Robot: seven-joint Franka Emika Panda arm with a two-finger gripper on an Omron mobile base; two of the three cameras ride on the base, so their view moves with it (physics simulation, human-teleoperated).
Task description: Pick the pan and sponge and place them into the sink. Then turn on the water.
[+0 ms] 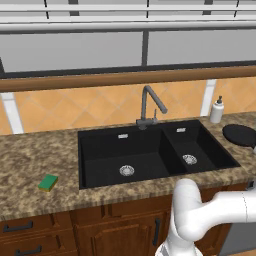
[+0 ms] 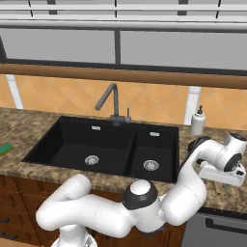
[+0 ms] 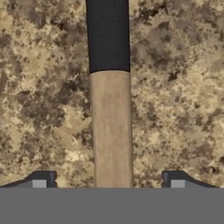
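The small round black frying pan (image 1: 240,135) with its thin light wooden handle (image 3: 112,131) lies on the speckled brown stone counter (image 1: 30,160), right of the black double-basin sink (image 1: 100,150). The two-finger gripper (image 3: 108,180) hangs over it, its dark tips spread wide either side of the handle, apart from it.

The white arm rose from the base, bent at a dark elbow joint and reached out low to the robot's right. Its wrist turned downward at the far end, with the hand (image 2: 230,182) pointing down over the counter (image 2: 226,195). In the hand view the two dark fingertips (image 3: 43,178) stood wide apart, one on each side of the pan's handle (image 3: 111,131), touching neither side of it.
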